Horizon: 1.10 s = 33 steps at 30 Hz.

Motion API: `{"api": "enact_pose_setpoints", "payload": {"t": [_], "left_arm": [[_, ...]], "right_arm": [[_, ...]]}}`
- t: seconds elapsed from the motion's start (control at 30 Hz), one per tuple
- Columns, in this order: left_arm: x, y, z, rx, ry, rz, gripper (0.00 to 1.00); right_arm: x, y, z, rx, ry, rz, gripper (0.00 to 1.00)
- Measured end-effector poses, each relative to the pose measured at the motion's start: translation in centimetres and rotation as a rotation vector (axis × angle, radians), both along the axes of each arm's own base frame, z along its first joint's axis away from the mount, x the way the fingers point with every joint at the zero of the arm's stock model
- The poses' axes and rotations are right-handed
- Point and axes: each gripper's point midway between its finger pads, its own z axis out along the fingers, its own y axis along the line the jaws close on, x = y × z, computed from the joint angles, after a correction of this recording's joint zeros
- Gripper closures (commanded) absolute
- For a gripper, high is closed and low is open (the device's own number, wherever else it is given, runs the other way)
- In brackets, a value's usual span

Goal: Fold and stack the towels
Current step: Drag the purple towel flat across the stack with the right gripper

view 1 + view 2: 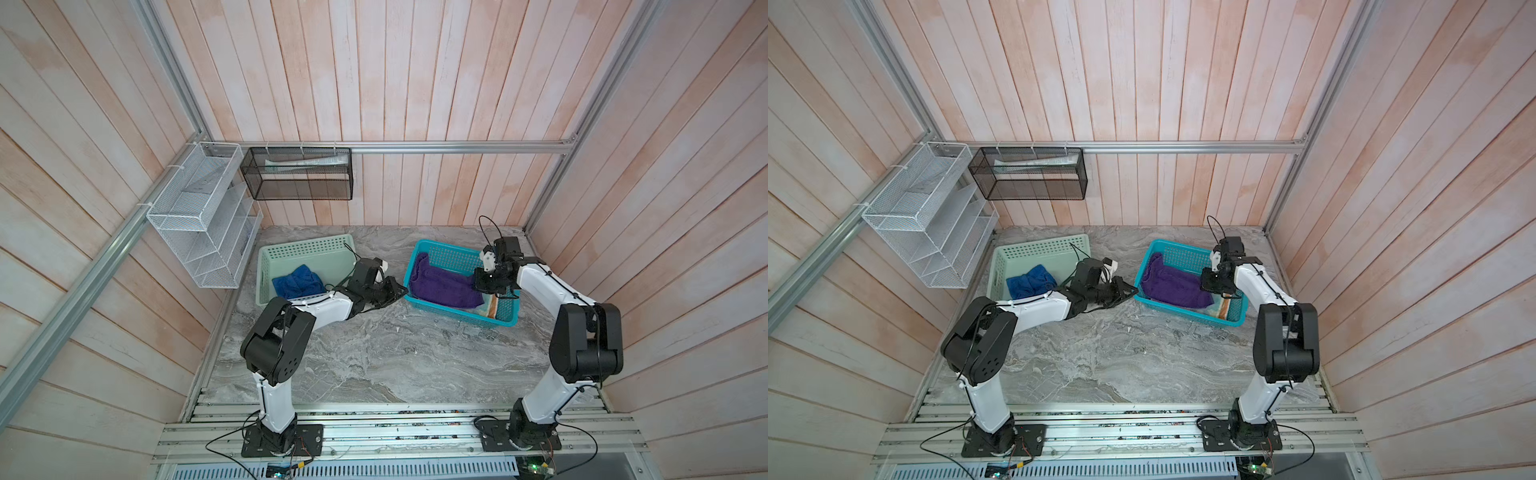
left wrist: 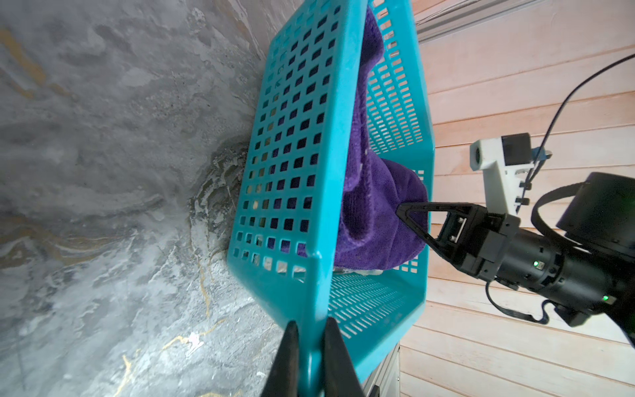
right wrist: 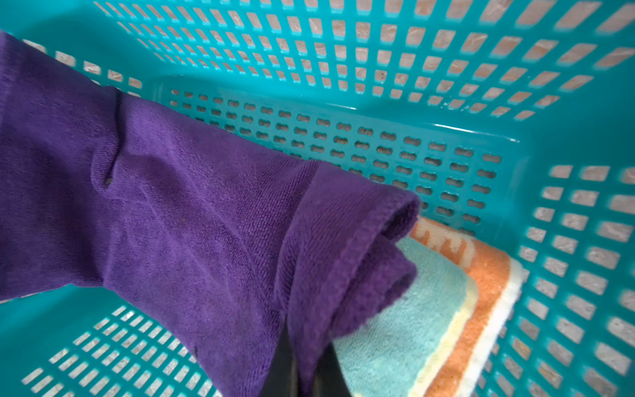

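A purple towel (image 1: 444,286) (image 1: 1173,284) lies in the teal basket (image 1: 457,314) (image 1: 1183,312) at the back right, draped up one wall. My right gripper (image 3: 307,340) (image 1: 490,291) is shut on a folded edge of the purple towel (image 3: 171,213) and lifts it slightly. Under it lie a folded teal towel (image 3: 405,309) and an orange-peach towel (image 3: 488,275). My left gripper (image 2: 311,326) (image 1: 404,291) is shut on the teal basket's rim (image 2: 292,154) at a corner. A blue towel (image 1: 299,282) (image 1: 1032,282) sits crumpled in the mint-green basket (image 1: 307,245).
The grey marble tabletop (image 1: 395,353) stretches in front of both baskets. A white wire rack (image 1: 199,216) and a black mesh basket (image 1: 297,172) hang on the wood-plank walls at the back left. The walls close in on three sides.
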Motion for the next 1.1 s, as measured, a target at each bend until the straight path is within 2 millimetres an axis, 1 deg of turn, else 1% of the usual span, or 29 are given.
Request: {"api": "enact_pose_setpoints", "payload": {"t": [0.2,0.37,0.4,0.47,0.5,0.57,0.63,0.67,0.73,0.83,0.9,0.93,0.97,1.03,1.1], "left_arm": [[0.0,0.0,0.0,0.002,-0.001,0.003,1.0],[0.0,0.0,0.0,0.002,-0.001,0.003,1.0],[0.0,0.0,0.0,0.002,-0.001,0.003,1.0],[0.0,0.0,0.0,0.002,-0.001,0.003,1.0],[0.0,0.0,0.0,0.002,-0.001,0.003,1.0],[0.0,0.1,0.0,0.002,-0.001,0.003,1.0],[0.0,0.1,0.0,0.004,0.0,0.004,1.0],[0.0,0.1,0.0,0.004,0.0,0.004,1.0],[0.0,0.1,0.0,0.005,-0.001,0.006,1.0],[0.1,0.1,0.0,0.006,-0.002,0.008,1.0],[0.1,0.1,0.0,0.006,-0.002,0.008,1.0],[0.0,0.1,0.0,0.006,-0.002,0.008,1.0],[0.0,0.0,0.0,0.006,-0.002,0.007,1.0],[0.0,0.0,0.0,0.007,-0.003,0.011,1.0],[0.1,-0.1,0.0,0.01,-0.004,0.019,1.0]], "right_arm": [[0.1,-0.9,0.4,-0.03,0.002,-0.005,1.0],[-0.3,-1.7,0.1,-0.045,0.026,-0.018,1.0],[-0.4,-1.8,0.1,-0.052,0.029,-0.022,0.97],[-0.5,-2.1,0.0,-0.066,0.034,-0.033,0.63],[-0.6,-2.4,-0.1,-0.076,0.039,-0.041,0.55],[-0.9,-2.9,0.0,-0.094,0.054,-0.055,0.49],[-1.0,-3.4,0.9,-0.107,0.055,-0.069,0.49],[-0.8,-3.6,1.8,-0.113,0.04,-0.078,0.49],[-0.3,-4.0,4.2,-0.126,-0.01,-0.094,0.49],[0.0,-4.6,8.8,-0.144,-0.123,-0.129,0.5],[-0.2,-4.7,11.5,-0.141,-0.192,-0.143,0.57],[-0.3,-4.7,12.3,-0.134,-0.214,-0.147,0.61],[-0.4,-4.5,12.8,-0.124,-0.228,-0.149,0.65],[-0.2,-4.1,12.7,-0.1,-0.236,-0.146,0.67],[0.0,-3.1,11.1,-0.081,-0.207,-0.127,0.67]]}}
